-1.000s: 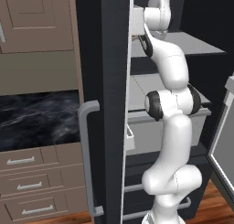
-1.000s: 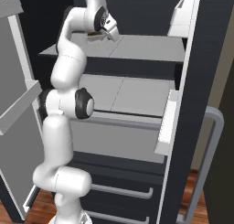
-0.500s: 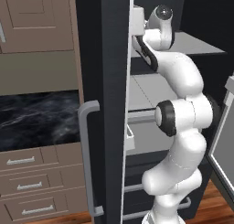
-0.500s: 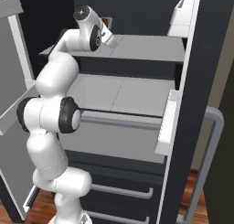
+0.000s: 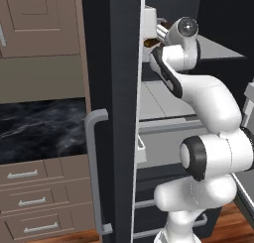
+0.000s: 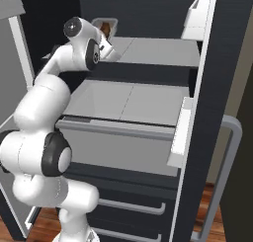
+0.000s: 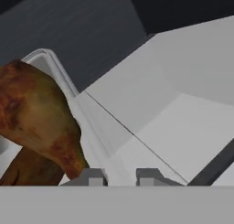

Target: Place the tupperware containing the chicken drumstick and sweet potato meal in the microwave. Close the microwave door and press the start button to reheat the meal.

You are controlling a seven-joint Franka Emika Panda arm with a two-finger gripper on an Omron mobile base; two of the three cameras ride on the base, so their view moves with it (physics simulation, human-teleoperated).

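Arm folded, reaching over upper fridge shelf (image 6: 148, 51) | jaws nearly closed, gripping tupperware (image 7: 68, 95) rim

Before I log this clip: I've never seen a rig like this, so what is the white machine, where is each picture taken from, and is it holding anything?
The white machine is a jointed robot arm on a driving base, in a rendered kitchen. Two pictures come from cameras on the base, behind the arm to its left and right. They show it reaching into an open fridge with grey shelves. The third comes from a camera on the hand, looking along its two light grey fingertips. There, the tupperware, a clear plastic container, is held up off the upper shelf with a reddish-brown chicken drumstick inside. The fingertips grip the container's rim with a narrow gap between them. In the left base view, a dark marble counter lies beside the fridge.
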